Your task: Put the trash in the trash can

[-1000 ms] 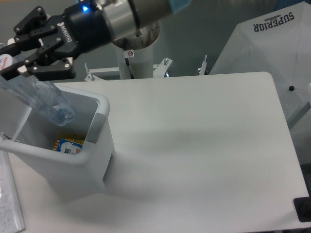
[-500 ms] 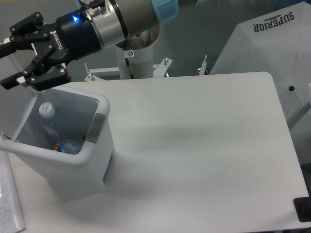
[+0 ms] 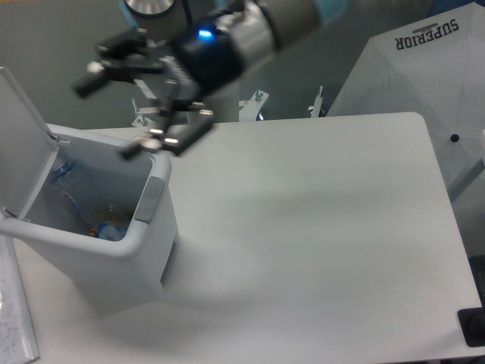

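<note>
The white trash can point(image 3: 151, 250) stands at the table's left with its lid flipped up at its left side. A crushed clear bottle point(image 3: 67, 178) with a bluish label lies inside against the far-left wall, above some yellow and blue scraps at the bottom. My gripper point(image 3: 110, 110) hovers open just above the can's back-right rim, fingers spread wide with nothing between them. The smaller wrapper cannot be made out.
A white table point(image 3: 318, 220) stretches to the right of the can. A white umbrella printed SUPERIOR point(image 3: 424, 68) stands past the table's far-right corner. A paper sheet point(image 3: 14, 318) lies at the front left, and a dark object point(image 3: 474, 326) sits at the front-right corner.
The bottle dropped from the fingers into the can and settled against its left wall. The open gripper has swung right, from over the can's left side to its back-right rim.
</note>
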